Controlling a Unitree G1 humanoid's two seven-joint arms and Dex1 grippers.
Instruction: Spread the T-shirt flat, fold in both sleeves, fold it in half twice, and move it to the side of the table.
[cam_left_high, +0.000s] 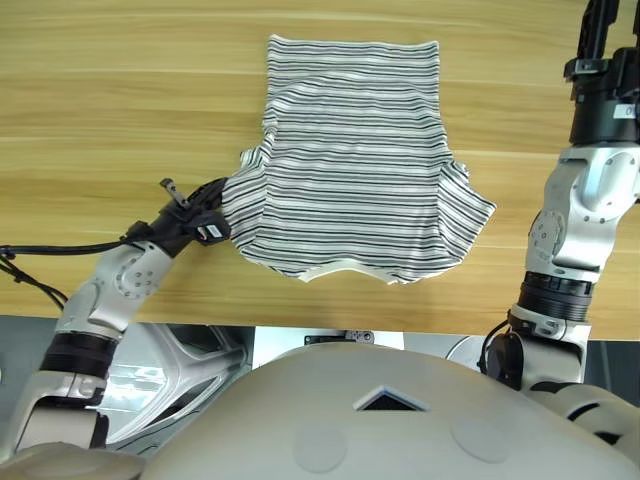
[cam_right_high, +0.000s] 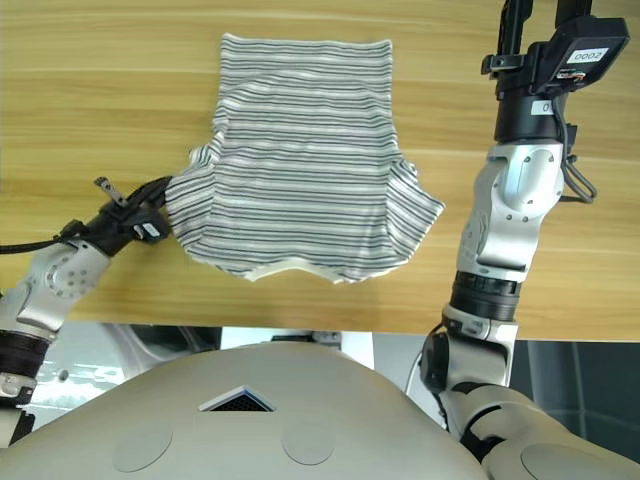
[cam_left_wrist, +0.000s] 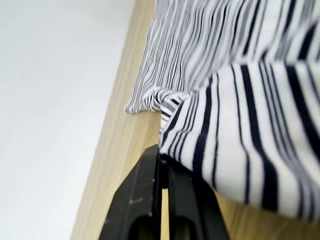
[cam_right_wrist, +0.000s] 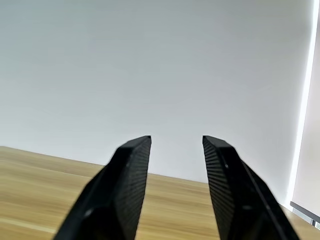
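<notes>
Left eye view: the striped T-shirt (cam_left_high: 352, 160) lies spread on the wooden table (cam_left_high: 100, 100), collar toward the robot. The left gripper (cam_left_high: 218, 203) sits low at its left sleeve (cam_left_high: 245, 190).

Left wrist view: its fingers (cam_left_wrist: 145, 200) are clamped on the sleeve's edge.

Right wrist view: the right gripper (cam_right_wrist: 176, 142) is raised, with its fingers spread apart.

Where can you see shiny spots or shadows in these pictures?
Left eye view: pale shiny streaks run across the table. Left wrist view: the wood looks darker under the T-shirt sleeve that the left gripper pinches. Right wrist view: a bright strip glows on the wall beyond the open right gripper.
</notes>
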